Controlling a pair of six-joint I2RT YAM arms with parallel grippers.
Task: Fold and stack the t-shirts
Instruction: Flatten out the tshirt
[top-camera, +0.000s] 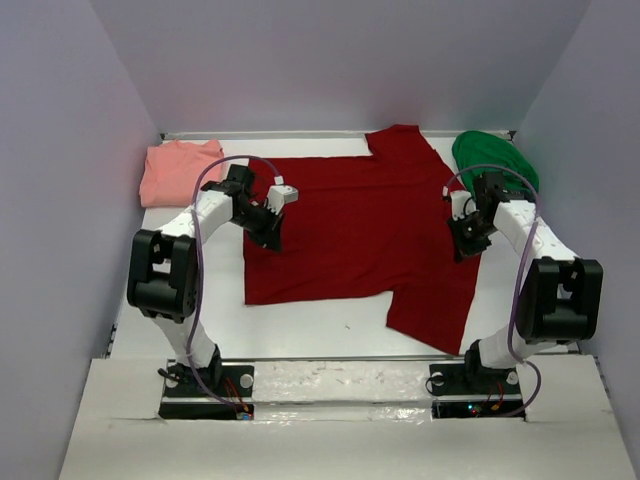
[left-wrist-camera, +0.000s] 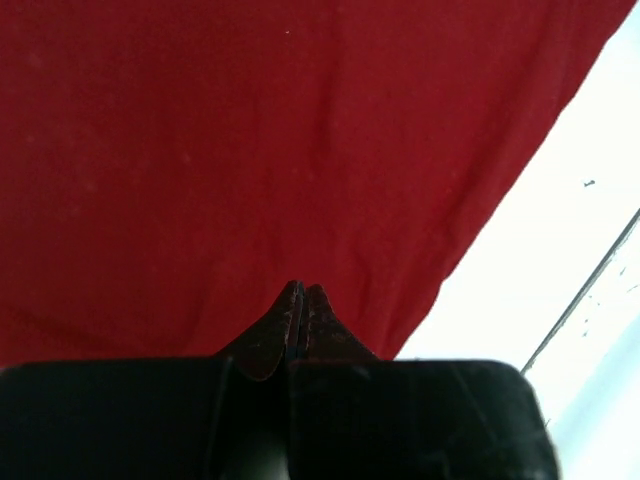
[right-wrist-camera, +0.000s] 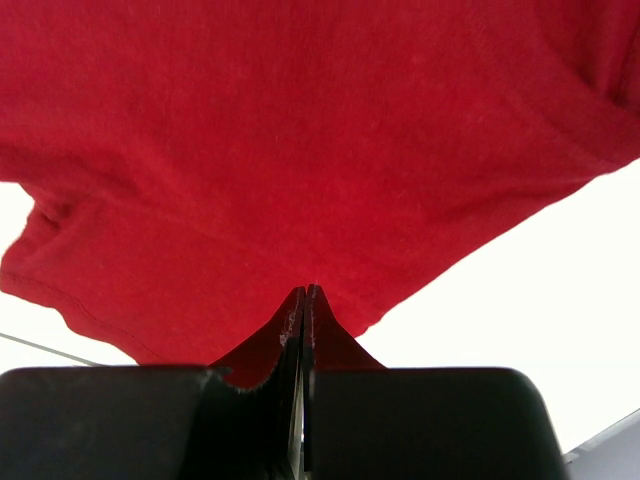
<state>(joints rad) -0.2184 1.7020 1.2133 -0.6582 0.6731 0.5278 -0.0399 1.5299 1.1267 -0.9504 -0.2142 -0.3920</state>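
The dark red t-shirt (top-camera: 360, 220) lies spread flat across the middle of the table, one sleeve at the back and one at the front right. My left gripper (top-camera: 268, 228) hovers over its left edge, jaws pressed together (left-wrist-camera: 302, 288) with no cloth showing between them. At the shirt's right edge my right gripper (top-camera: 462, 240) is likewise shut (right-wrist-camera: 308, 290), red cloth (right-wrist-camera: 300, 150) filling the view behind its tips. A salmon-pink t-shirt (top-camera: 178, 170) lies folded at the back left. The green t-shirt (top-camera: 492, 158) is bunched at the back right.
Bare white table (top-camera: 320, 325) runs along the front of the red shirt, and a strip shows beside it in the left wrist view (left-wrist-camera: 560, 230). Grey walls close in the left, back and right sides.
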